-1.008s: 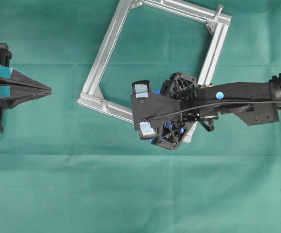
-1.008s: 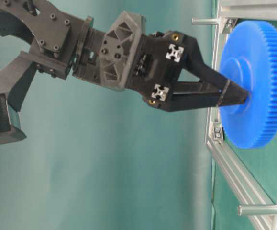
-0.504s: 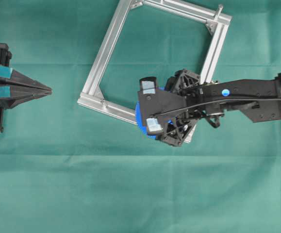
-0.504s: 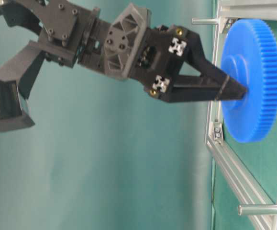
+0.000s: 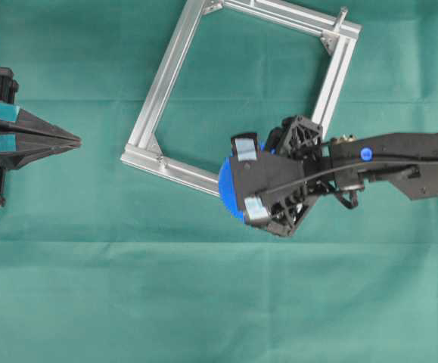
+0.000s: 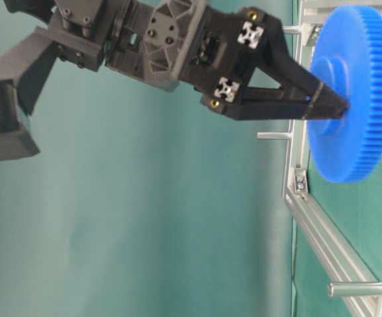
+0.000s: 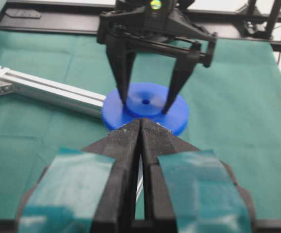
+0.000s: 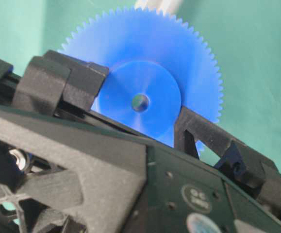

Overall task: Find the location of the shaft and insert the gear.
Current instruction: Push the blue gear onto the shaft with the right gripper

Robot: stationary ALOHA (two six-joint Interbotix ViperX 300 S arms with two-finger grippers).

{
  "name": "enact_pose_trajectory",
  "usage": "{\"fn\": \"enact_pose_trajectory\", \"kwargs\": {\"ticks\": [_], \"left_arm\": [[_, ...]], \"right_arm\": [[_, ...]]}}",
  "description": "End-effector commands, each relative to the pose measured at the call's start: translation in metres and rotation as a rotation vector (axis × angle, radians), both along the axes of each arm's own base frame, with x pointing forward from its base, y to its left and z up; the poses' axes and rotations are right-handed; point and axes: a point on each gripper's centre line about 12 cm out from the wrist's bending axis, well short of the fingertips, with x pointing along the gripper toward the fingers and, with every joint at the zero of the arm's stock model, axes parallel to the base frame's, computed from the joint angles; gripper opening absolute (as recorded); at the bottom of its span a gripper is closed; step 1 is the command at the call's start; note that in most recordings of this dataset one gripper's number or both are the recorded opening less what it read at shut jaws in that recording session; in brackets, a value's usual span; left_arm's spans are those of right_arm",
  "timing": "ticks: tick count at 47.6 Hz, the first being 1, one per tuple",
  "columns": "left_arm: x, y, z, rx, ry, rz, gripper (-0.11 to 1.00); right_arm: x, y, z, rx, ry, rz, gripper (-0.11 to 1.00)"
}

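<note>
My right gripper is shut on the raised hub of the blue gear, one finger on each side of the small centre hole. The gear hangs at the near right corner of the aluminium frame, mostly hidden under the wrist in the overhead view. It fills the right wrist view, gear, with the right gripper astride its hub. A thin silver pin stands off the frame close beside the gear. I cannot tell which pin is the shaft. My left gripper is shut and empty at the far left.
A thicker pin sticks up from the frame further along, and another pin stands at the frame's far right corner. Green cloth covers the table. The left wrist view shows the gear beside a frame bar.
My right gripper has carried the gear to the right along the frame's near corner. That uncovered the thin pin in the table-level view. The left arm has not moved.
</note>
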Motion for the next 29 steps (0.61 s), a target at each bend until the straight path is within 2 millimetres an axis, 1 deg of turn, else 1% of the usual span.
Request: {"fn": "enact_pose_trajectory", "kwargs": {"ticks": [1, 12, 29], "left_arm": [[0.0028, -0.0003, 0.0107, -0.001, -0.026, -0.001, 0.01], [0.0028, -0.0003, 0.0105, -0.001, -0.025, -0.001, 0.01], [0.0028, -0.0003, 0.0107, -0.001, -0.026, -0.001, 0.01]], "right_arm": [[0.0018, 0.0109, 0.0101, 0.014, -0.045, 0.023, 0.69], [0.0021, 0.0192, 0.0102, 0.031, -0.051, 0.027, 0.69], [0.0024, 0.0183, 0.0098, 0.022, -0.051, 0.028, 0.69]]}}
